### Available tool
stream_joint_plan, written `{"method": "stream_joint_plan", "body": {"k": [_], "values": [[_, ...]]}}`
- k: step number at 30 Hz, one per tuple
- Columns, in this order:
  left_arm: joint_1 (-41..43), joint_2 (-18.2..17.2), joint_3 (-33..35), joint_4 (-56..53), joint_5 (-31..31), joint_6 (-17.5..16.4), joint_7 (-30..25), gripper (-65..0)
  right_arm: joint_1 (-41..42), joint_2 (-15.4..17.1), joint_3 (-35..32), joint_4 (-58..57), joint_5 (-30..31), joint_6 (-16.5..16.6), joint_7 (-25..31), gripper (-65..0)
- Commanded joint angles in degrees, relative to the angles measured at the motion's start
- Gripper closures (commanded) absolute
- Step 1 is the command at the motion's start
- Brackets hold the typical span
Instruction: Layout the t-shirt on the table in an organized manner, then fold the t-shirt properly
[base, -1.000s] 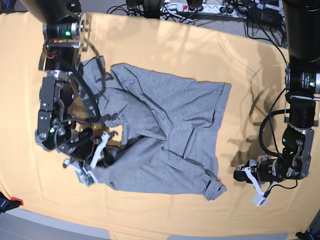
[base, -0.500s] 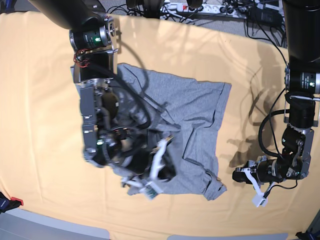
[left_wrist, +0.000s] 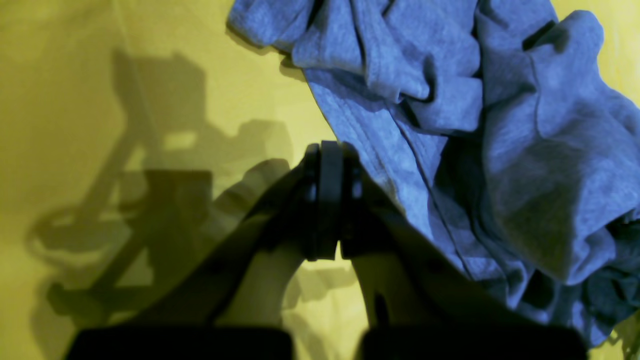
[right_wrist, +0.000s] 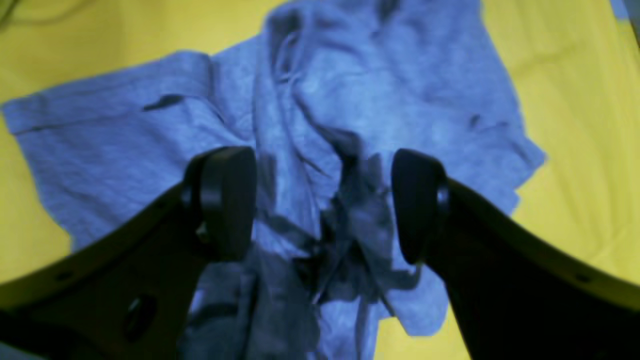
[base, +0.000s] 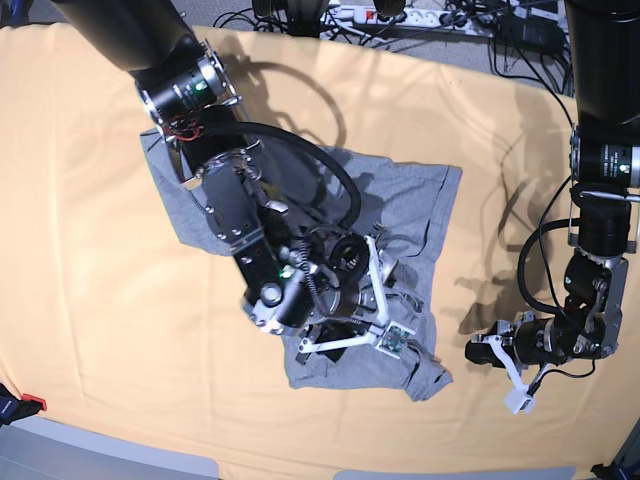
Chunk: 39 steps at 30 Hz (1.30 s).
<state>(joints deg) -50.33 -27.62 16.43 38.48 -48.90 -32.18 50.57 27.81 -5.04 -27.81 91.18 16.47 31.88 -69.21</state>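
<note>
The t-shirt (base: 400, 215) is lying crumpled at the centre of the base view, on the yellow-orange tabletop (base: 80, 230). The right arm is reaching diagonally from upper left across the shirt; its right pincer (base: 375, 300) is hovering over the lower folds, jaws spread wide, nothing between them. In the lower right, the left pincer (base: 512, 385) is hovering well above the tabletop, jaws pressed together, empty, just beside the shirt's edge in its wrist view.
</note>
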Motion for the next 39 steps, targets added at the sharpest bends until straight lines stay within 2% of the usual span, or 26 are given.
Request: {"method": "stream_joint_plan", "body": {"k": [1,4,10,15,20,26,30,35,39], "values": [[-2.21,-0.63,-0.37,0.87,-1.11,-0.44,-1.01,0.0,1.33,0.20,0.59,0.83,1.64,0.02,-0.13,-43.2],[-1.88,-0.70,-0.37,0.87,-0.98,-0.44,-0.98,0.0,-0.31,1.92,1.84,0.81,3.06,0.96,-0.37,-43.2],[-0.79,-0.96,-0.37,0.87,-0.72,-0.50,-1.25,0.0,-4.90,6.71,4.96,0.81,3.08,-0.07,-0.50,-43.2],[0.79,-0.96,-0.37,0.87,-0.74,-0.55,-1.22,0.0,-8.02,9.07,9.55,0.81,4.50,0.09,1.03,-41.6],[0.94,-0.96,-0.37,0.87,-0.76,-2.21,-1.20,0.0,-9.40,9.16,14.45,0.79,5.27,1.99,5.55,-25.4],[0.92,-0.96,-0.37,0.87,-0.79,-2.19,-1.18,0.0,-9.20,8.85,16.96,0.74,13.90,0.39,8.61,-25.0],[0.94,-0.98,-0.37,0.87,-0.76,-2.19,-1.18,0.0,-9.60,8.09,16.94,0.55,16.59,0.02,8.66,-24.9],[0.92,-0.98,-0.37,0.87,-0.76,-2.19,-1.18,0.0,-10.82,5.64,16.94,0.55,10.71,-0.22,9.73,-24.9],[0.94,-0.98,-0.37,0.87,-1.09,-2.16,-1.16,0.0,-11.52,4.52,16.94,0.52,5.88,-3.52,11.04,-25.0]]}}
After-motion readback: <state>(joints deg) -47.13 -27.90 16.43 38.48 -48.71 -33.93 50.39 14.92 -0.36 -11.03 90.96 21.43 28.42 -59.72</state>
